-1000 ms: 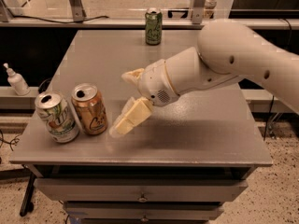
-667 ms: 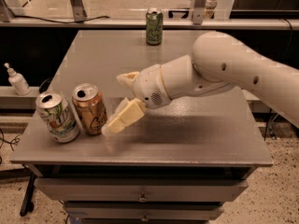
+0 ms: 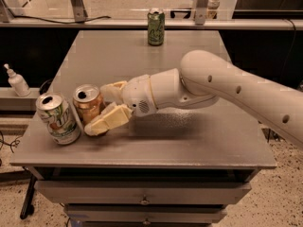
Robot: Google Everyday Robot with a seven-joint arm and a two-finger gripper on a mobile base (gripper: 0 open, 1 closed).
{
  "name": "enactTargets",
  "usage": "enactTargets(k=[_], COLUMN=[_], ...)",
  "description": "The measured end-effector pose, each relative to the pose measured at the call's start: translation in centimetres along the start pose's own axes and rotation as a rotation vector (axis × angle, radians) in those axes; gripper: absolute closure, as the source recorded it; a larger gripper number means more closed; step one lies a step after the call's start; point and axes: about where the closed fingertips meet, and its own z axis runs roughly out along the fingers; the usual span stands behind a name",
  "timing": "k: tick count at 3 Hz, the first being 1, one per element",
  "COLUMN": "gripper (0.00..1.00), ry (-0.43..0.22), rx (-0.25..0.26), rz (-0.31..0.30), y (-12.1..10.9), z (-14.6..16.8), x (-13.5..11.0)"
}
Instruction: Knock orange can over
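The orange can (image 3: pixel 86 102) stands upright near the table's front left, its silver top showing. My gripper (image 3: pixel 97 110) is open and right up against the can's right side. One finger (image 3: pixel 110 90) lies behind the can and the other finger (image 3: pixel 106 122) reaches in front of its base. The can's lower right side is hidden by the front finger. My white arm (image 3: pixel 222 86) comes in from the right over the table.
A white-and-green can (image 3: pixel 57 118) stands just left of the orange can, close beside it. A dark green can (image 3: pixel 155 27) stands at the table's far edge. The grey table (image 3: pixel 180 136) has drawers below. A small white bottle (image 3: pixel 17 81) stands off the table at left.
My gripper has moved left across the table, from a gap right of the orange can to contact with it. The cans stand where they were.
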Motion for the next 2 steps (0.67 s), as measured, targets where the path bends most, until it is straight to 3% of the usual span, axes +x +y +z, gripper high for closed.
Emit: enactTargets(k=[2], gripper=[0.64], ry=[-0.031], rx=[0.012], rz=[0.018], y=[-0.2], z=[-1.0], x=[0.3])
